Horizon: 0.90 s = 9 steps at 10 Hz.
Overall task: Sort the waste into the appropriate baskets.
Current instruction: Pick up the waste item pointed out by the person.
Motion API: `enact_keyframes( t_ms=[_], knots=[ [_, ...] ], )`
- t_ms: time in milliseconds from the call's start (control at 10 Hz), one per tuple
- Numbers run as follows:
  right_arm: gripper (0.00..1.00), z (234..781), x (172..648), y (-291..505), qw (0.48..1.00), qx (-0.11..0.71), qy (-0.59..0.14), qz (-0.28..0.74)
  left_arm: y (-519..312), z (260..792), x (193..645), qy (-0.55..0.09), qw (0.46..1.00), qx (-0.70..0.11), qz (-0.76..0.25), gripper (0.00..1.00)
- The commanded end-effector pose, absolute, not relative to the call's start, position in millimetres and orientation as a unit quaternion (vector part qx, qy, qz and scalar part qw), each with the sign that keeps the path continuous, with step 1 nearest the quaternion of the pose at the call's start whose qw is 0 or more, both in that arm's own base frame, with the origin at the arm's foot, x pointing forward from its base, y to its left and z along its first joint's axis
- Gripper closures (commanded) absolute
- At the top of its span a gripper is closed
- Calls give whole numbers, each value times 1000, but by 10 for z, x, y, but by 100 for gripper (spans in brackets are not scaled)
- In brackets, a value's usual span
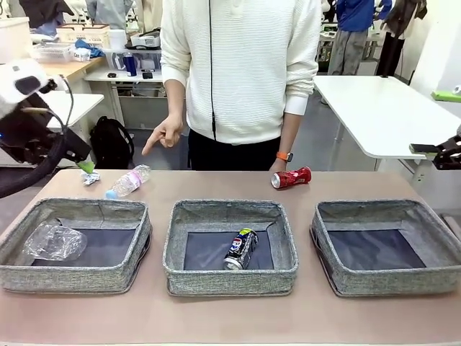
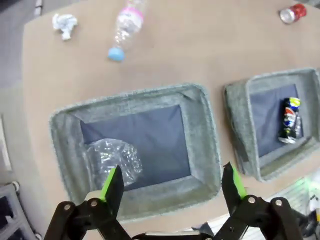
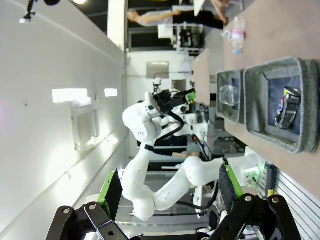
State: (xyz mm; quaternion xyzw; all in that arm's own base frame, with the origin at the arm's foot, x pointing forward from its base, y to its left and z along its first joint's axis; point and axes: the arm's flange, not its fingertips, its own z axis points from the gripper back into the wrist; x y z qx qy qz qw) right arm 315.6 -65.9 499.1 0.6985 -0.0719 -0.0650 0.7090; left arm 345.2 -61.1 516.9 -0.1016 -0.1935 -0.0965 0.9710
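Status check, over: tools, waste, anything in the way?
Left tool, right tool open, empty. Cup in left basket, Pepsi can in middle basket; bottle, paper ball, red can loose on table. Person's hand points toward bottle.

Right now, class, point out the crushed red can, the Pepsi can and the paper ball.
crushed red can [image 1: 291,177], front view, middle of its red side.
Pepsi can [image 1: 240,249], front view, middle of its dark blue body.
paper ball [image 2: 64,23], left wrist view, centre of the crumpled white paper.
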Motion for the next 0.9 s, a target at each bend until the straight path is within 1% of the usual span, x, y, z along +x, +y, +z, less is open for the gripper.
enact_keyframes(
  t_ms=[0, 100, 200, 300, 400, 500, 700, 800],
  knots=[
    [0, 5015, 3172, -651, 703, 704, -76, -67, -470, 5238, 3295, -153, 968, -178, -84, 0],
    [0, 5015, 3172, -651, 703, 704, -76, -67, -470, 5238, 3295, -153, 968, -178, -84, 0],
    [0, 5015, 3172, -651, 703, 704, -76, -67, -576, 5166, 3422, -181, 970, -129, -95, 0],
    [0, 5015, 3172, -651, 703, 704, -76, -67, -563, 5063, 3848, -176, 975, -106, -84, 0],
    [0, 5015, 3172, -651, 703, 704, -76, -67, -614, 4989, 4279, -186, 965, -118, -140, 0],
    [0, 5015, 3172, -651, 703, 704, -76, -67, -680, 4914, 4596, -199, 960, -117, -161, 0],
    [0, 5015, 3172, -651, 703, 704, -76, -67, -677, 4639, 5036, -185, 954, -119, -205, 0],
    [0, 5015, 3172, -651, 703, 704, -76, -67, -681, 4479, 5125, -188, 954, -88, -218, 0]
  ],
)
